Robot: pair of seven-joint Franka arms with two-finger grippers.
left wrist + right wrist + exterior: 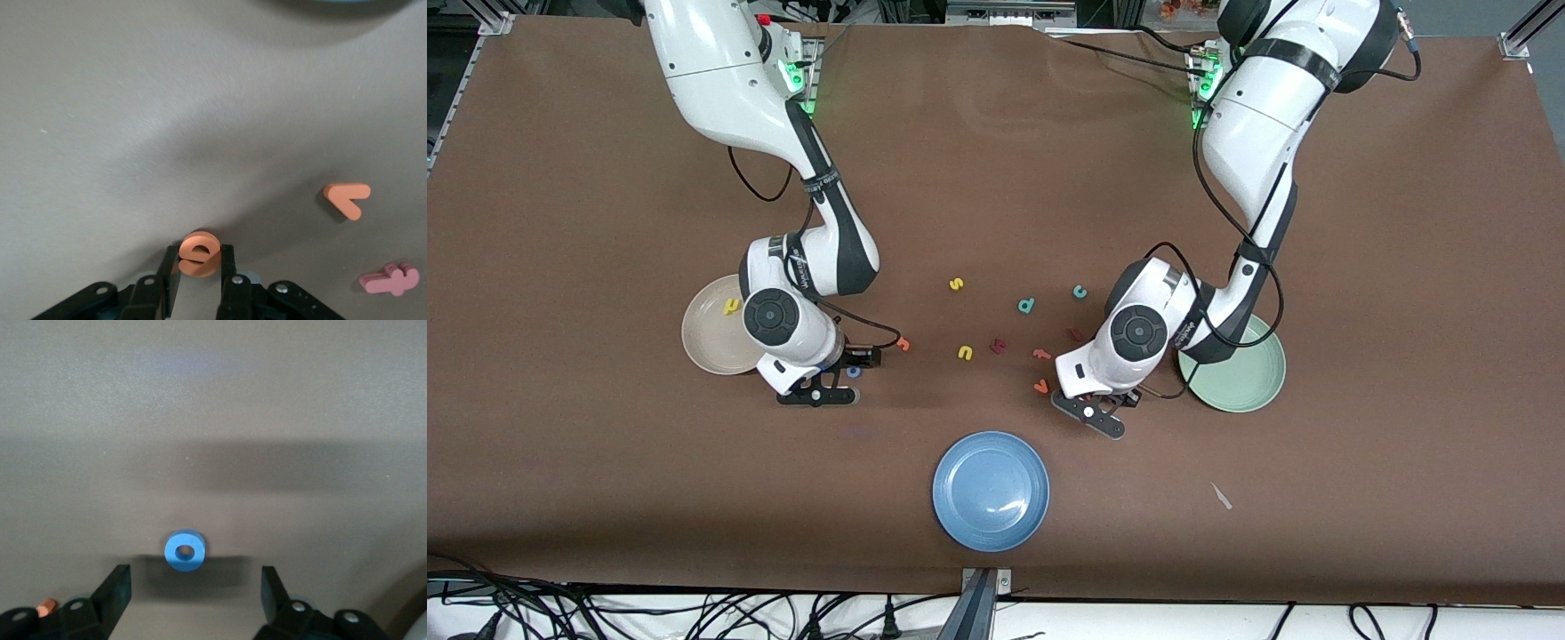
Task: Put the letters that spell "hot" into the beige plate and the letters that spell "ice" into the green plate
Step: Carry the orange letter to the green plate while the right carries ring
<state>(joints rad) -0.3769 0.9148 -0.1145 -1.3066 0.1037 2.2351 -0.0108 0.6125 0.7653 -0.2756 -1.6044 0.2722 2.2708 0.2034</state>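
Left gripper sitting low on worktop beside green plate, fingers grasping orange "e". Right gripper sitting low beside beige plate, fingers spread wide on 2 sides of blue "o", not touching it. Yellow "h" lying in beige plate. Pink "t", teal "c" lying on worktop between arms.

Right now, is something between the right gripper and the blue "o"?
Nothing visible. The blue "o" lies flat on the table, between the open fingers of the right gripper, with bare table on each side of it.
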